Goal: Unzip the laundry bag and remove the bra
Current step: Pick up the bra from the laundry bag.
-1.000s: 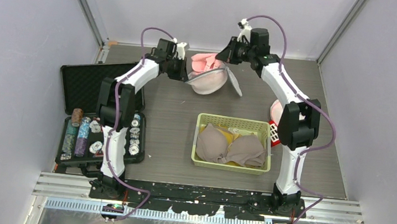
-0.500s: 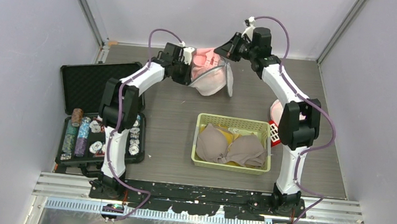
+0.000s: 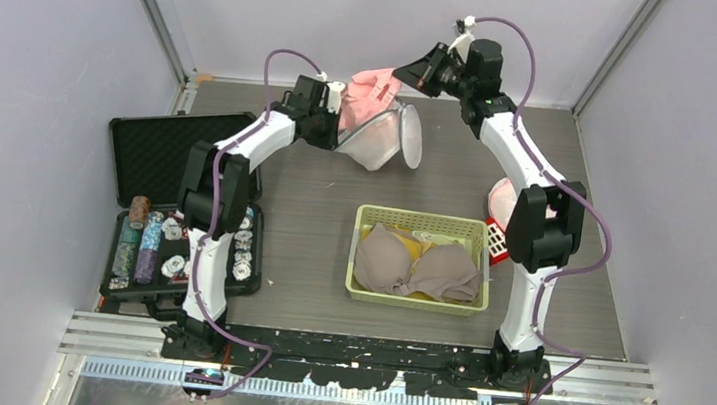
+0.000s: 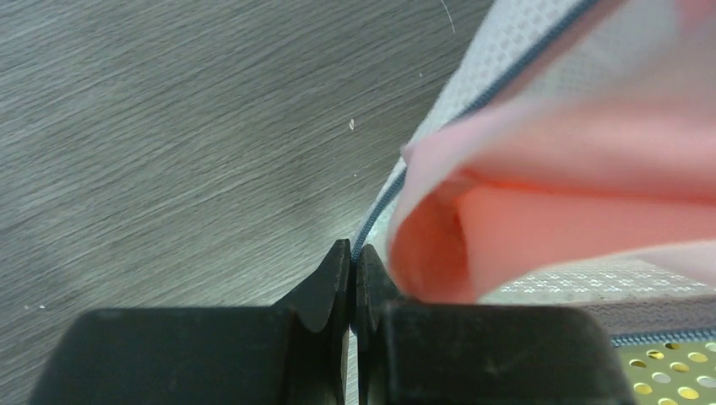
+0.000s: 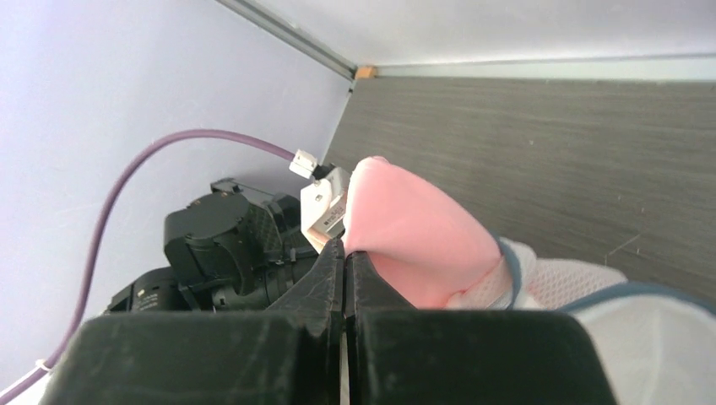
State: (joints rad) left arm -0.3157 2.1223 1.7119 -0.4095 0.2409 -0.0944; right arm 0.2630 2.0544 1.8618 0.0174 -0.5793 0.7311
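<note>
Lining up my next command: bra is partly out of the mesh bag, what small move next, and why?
Probably raise the right gripper farther from the left gripper: it is shut on the bra, whose lower part sits inside the laundry bag that the left gripper pinches by its zipper edge.

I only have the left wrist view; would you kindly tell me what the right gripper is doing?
Observer: The right gripper is shut on the pink bra, at its top edge.
Operator: Thank you. Is it fully out?
Observer: Not quite; from above, its lower end sits in the open mouth of the bag.
Operator: What lies nearer the bases?
Observer: A yellow basket holding a taupe bra.
</note>
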